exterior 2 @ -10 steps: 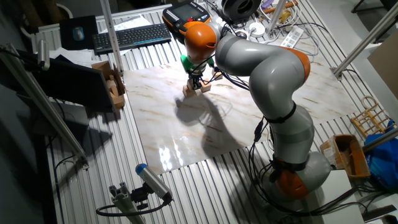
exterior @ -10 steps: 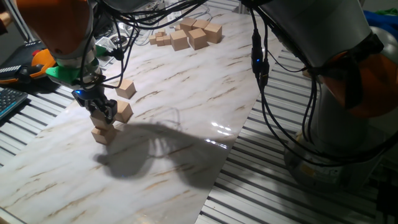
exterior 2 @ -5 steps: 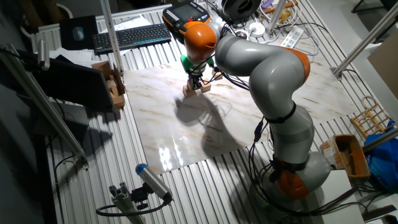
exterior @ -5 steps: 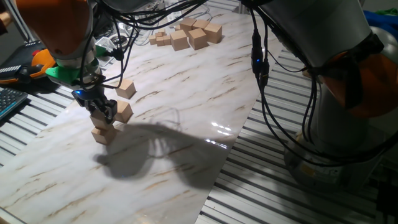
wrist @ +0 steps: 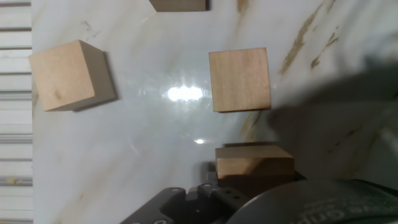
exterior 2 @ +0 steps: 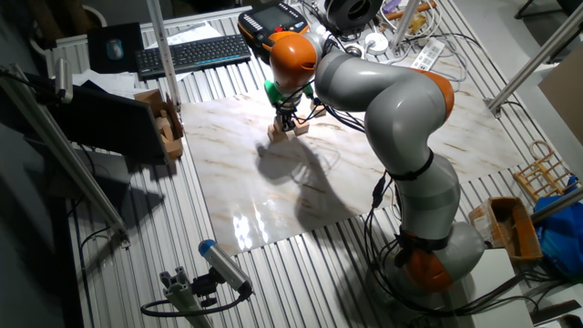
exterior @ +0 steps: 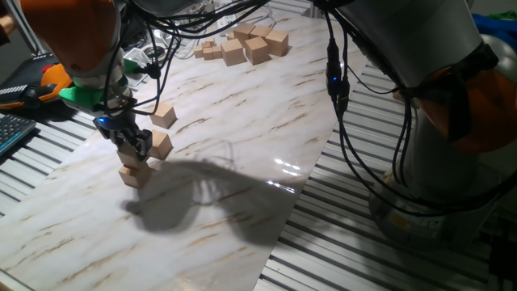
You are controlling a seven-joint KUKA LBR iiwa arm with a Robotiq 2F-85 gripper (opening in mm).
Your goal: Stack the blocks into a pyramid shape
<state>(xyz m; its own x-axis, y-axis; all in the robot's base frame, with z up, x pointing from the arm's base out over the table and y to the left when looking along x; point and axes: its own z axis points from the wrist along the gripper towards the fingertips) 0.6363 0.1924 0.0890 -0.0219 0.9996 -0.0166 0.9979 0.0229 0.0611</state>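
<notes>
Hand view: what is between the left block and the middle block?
Nothing: the hand view shows only bare table with a shiny spot between left block and middle block.

- Your arm [exterior 2: 392, 109] arcs from its base at the table's edge over the surface and bends down at the orange wrist [exterior 2: 293, 56].
- Your gripper [exterior: 129, 145] points straight down, low over the table, fingers closed on a block [exterior: 129, 153].
</notes>
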